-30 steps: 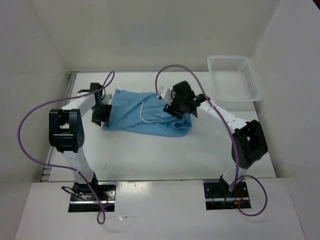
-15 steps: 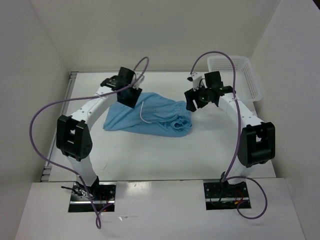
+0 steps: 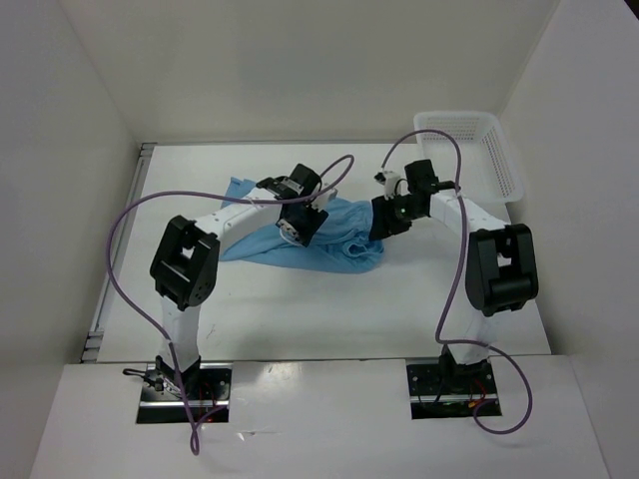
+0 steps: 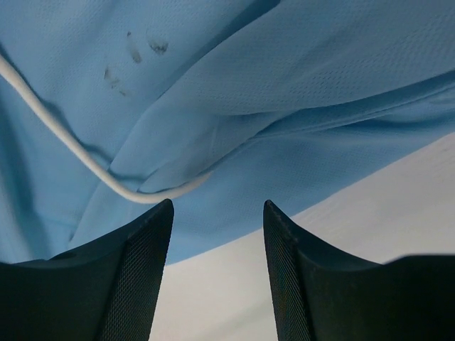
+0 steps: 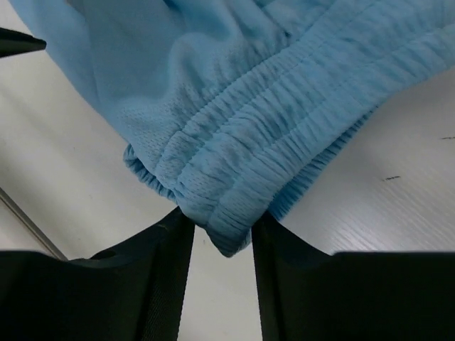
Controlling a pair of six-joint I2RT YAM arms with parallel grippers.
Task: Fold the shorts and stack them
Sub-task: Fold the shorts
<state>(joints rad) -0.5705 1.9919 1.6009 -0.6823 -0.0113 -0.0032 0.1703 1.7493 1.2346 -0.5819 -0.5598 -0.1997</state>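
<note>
Between the fingers of my right claw (image 5: 220, 231), low in the middle of the right wrist view, sits one corner of the waistband (image 5: 284, 128) of the shorts (image 5: 178, 85). Cloth fills the gap and touches both fingers, but I cannot tell whether I have it pinched firm or am only bracketing it. My left claw (image 4: 217, 213) stands open with nothing in it, poised at the near edge of the cloth. The white drawstring (image 4: 64, 145) loops across the left of that view. Seen from above, the shorts lie crumpled in the middle of the table (image 3: 300, 309), with both claws at them.

To do this fold well, I judge my right should bite deep enough to catch every layer of the waistband, not just the outer ruffle. My left should take its edge before either lifts, so the cloth rises level.

The fabric is a thin, fine-mesh knit, sky blue, limp and likely to slide. The waistband is thick and gathered into ribbed ridges, which looks like the best purchase. The drawstring is a smooth round cord that could snag. The table is smooth and pale.
</note>
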